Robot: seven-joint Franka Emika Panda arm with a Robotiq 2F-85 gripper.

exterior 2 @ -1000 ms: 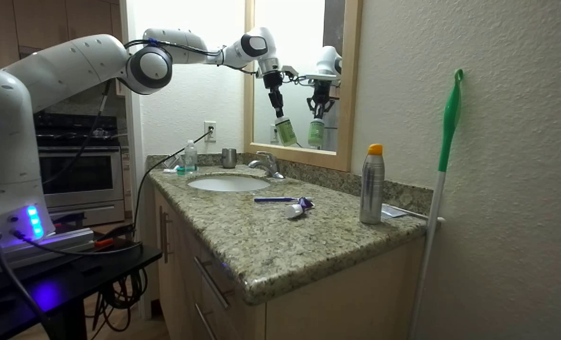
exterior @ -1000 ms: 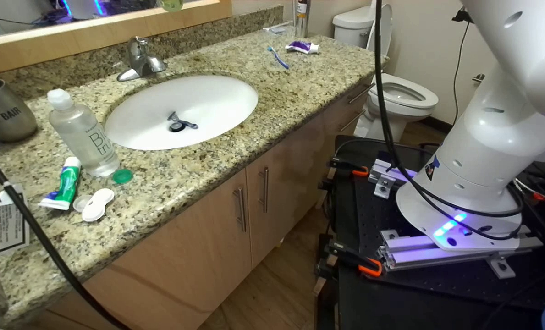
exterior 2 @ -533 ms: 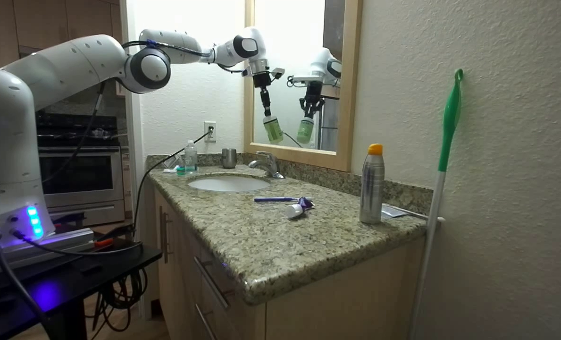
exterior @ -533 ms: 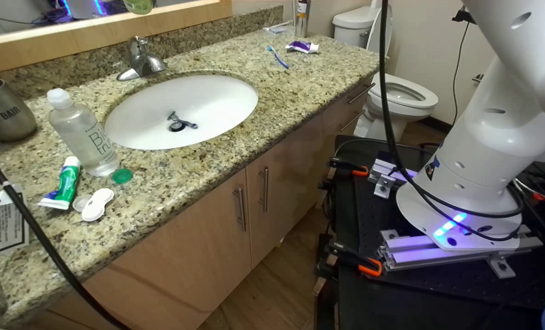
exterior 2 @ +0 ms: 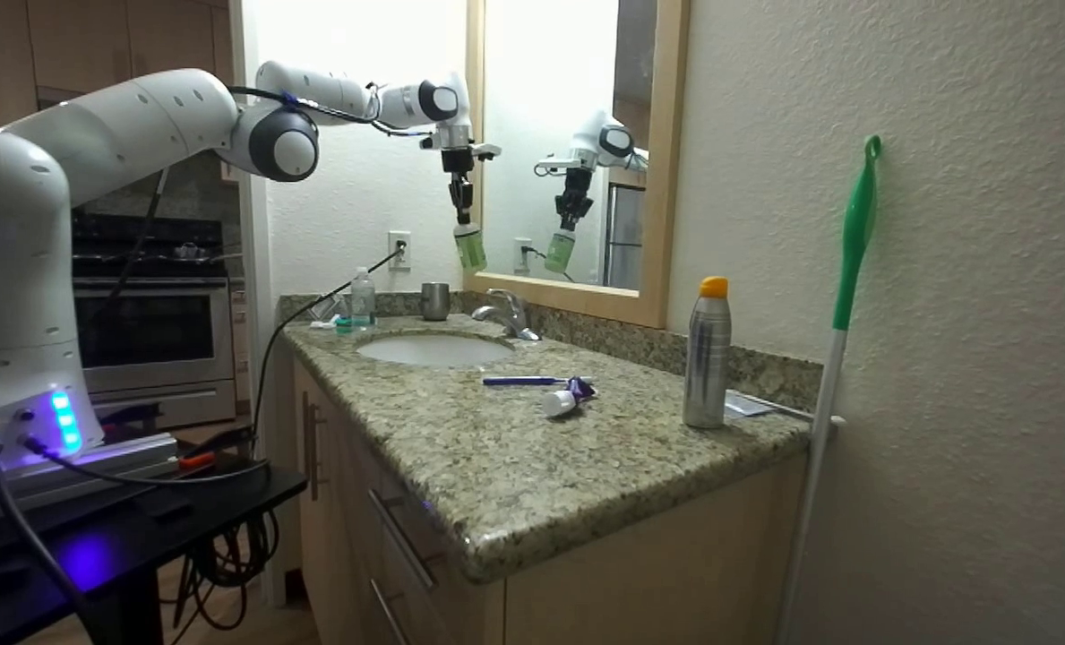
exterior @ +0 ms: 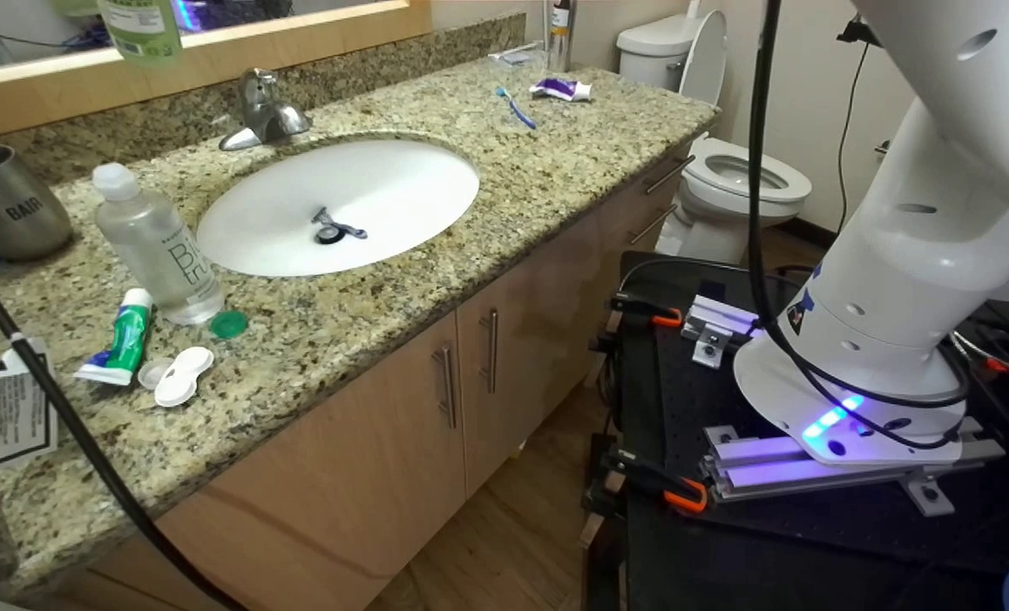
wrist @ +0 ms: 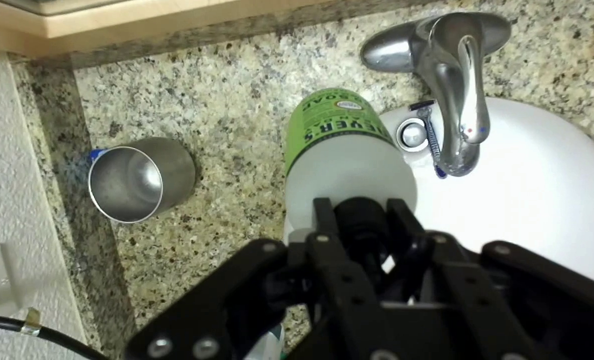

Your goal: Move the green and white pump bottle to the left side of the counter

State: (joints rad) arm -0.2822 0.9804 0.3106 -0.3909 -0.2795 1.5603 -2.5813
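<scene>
Pump bottle (wrist: 346, 157) hangs tilted below our end effector (wrist: 361, 214), which pinches its top; we should straighten it before lowering to the surface (wrist: 232, 150), clear of the leftward mug (wrist: 169, 167).

In an exterior view we see our white arm (exterior 2: 214, 112) mounted on its base (exterior 2: 17, 278), the upper link (exterior 2: 142, 130) slanting up to the elbow (exterior 2: 282, 150). From there our forearm (exterior 2: 322, 90) lies nearly level out to the wrist (exterior 2: 450, 107), bent so that the hand (wrist: 360, 206) points down. In the wrist view our fingers (wrist: 321, 207) are close together, clamped on what they hold. In both exterior views a blue light (exterior 2: 64, 420) glows on our base.
</scene>
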